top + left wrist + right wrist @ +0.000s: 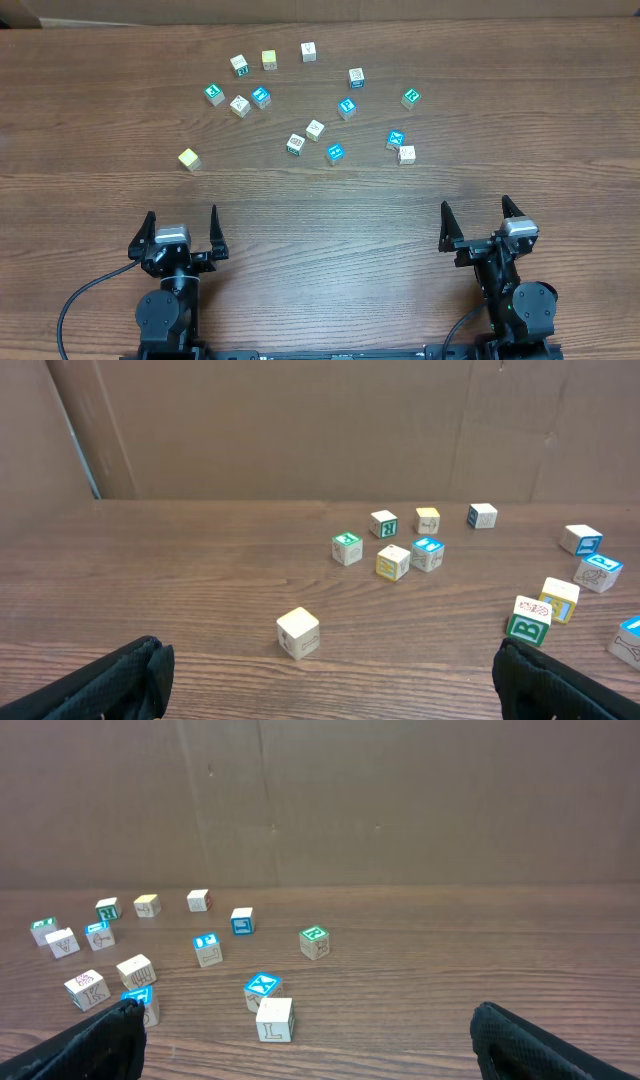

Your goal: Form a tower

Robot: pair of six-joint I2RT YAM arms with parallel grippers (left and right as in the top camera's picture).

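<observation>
No tower is in view. Several small wooden alphabet cubes lie singly across the far half of the table (320,200), none resting on another. Nearest my left gripper (181,214) is a pale yellow-topped cube (189,158), which sits ahead of the jaws in the left wrist view (298,632). Nearest my right gripper (475,205) are a cube marked L (406,154) (274,1019) and a blue-topped X cube (396,139) (262,988). Both grippers (325,665) (308,1025) stand open near the front edge, holding nothing.
A brown cardboard wall (300,430) closes off the back of the table. More cubes, with green, blue and yellow faces (260,97) (410,97), spread between the two sides. A black cable (80,295) loops beside the left arm's base.
</observation>
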